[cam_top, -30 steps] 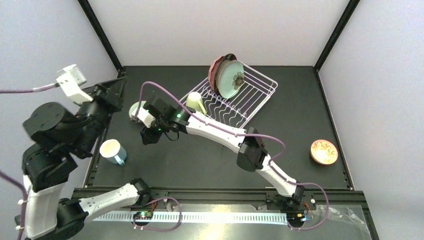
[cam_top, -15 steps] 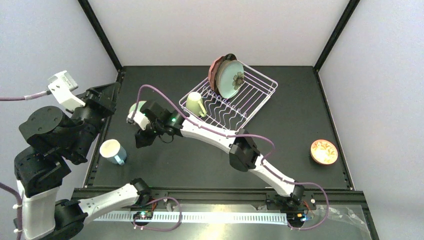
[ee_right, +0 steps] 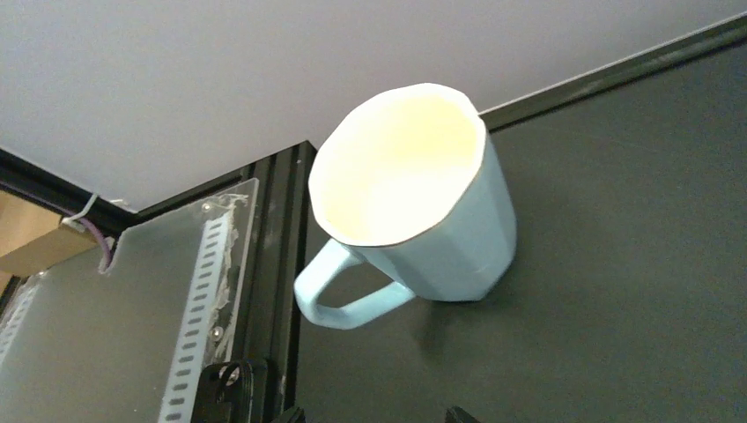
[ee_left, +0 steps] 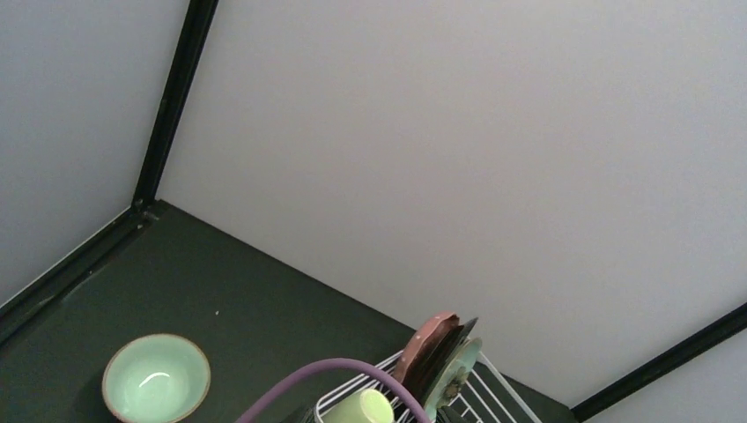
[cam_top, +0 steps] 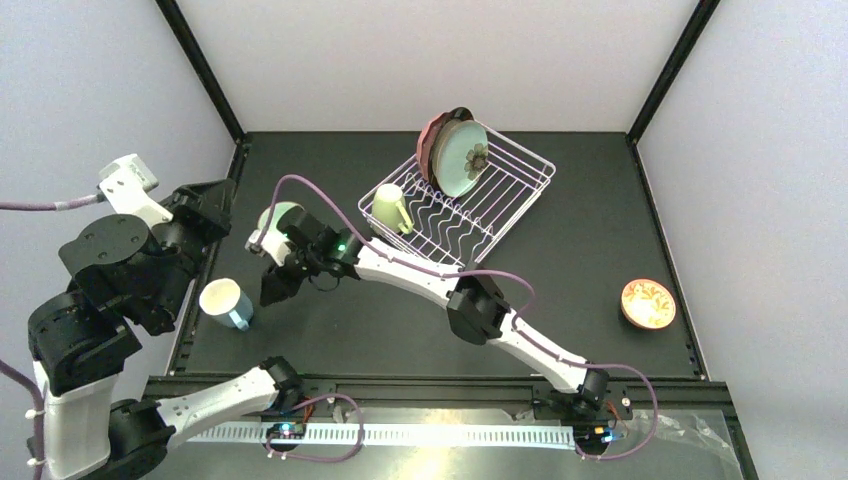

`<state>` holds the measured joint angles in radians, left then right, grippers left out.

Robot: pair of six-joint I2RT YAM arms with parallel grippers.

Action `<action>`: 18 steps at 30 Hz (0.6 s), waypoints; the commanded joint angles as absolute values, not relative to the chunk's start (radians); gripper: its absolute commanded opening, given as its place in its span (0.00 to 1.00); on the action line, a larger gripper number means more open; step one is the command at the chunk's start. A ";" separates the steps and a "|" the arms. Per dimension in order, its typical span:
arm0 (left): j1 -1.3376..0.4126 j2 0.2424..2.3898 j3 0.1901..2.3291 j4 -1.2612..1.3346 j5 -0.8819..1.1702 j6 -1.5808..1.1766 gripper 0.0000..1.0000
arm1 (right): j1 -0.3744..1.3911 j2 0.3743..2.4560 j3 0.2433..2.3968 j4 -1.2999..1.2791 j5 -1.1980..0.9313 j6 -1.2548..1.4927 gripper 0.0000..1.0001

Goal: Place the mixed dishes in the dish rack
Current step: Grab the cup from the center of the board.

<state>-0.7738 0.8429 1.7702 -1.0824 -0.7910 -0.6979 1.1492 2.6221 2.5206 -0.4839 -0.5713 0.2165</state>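
**Dishes partly racked, right gripper beside the blue mug**

Dark bench [cam_top: 400, 335] carries everything. The left arm is folded back off the bench's left edge. Its gripper [cam_top: 210, 195] is raised, fingers seemingly spread and holding nothing. The right arm reaches across to the near-left part of the bench. Its gripper [cam_top: 272, 290] points down just beside the blue mug [cam_top: 226, 302], fingertips [ee_right: 291, 412] wide apart with nothing between them.

The white wire rack [cam_top: 505, 200] sits at an angle toward the far edge. Three plates stand on edge at its far-left end: a mint flowered plate [cam_top: 462, 160] in front, then a dark-rimmed plate [cam_top: 461, 112], then a pink plate [cam_top: 431, 140]. A pale yellow mug [cam_top: 390, 208] is in the rack's near-left end.

A green bowl [ee_left: 157, 379] stands upright on the bench left of the rack, partly hidden by the right arm from above. An orange patterned bowl [cam_top: 647, 303] sits near the right edge. The blue mug stands upright by the near-left corner.
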 commanded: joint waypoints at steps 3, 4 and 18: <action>-0.776 0.800 1.740 -1.180 -0.834 -0.784 0.79 | 1.169 2.680 2.552 -0.394 -0.652 0.240 0.91; -0.775 0.798 1.740 -1.187 -0.834 -0.792 0.79 | 1.170 2.685 2.553 -0.387 -0.656 0.242 0.91; -0.752 0.789 1.760 -1.317 -0.873 -0.944 0.79 | 1.182 2.646 2.518 -0.462 -0.610 0.200 0.92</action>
<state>-0.7620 0.7971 1.7432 -1.2198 -0.8173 -0.8585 1.1786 2.6877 2.5278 -0.4133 -0.6365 0.2367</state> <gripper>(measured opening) 0.792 0.917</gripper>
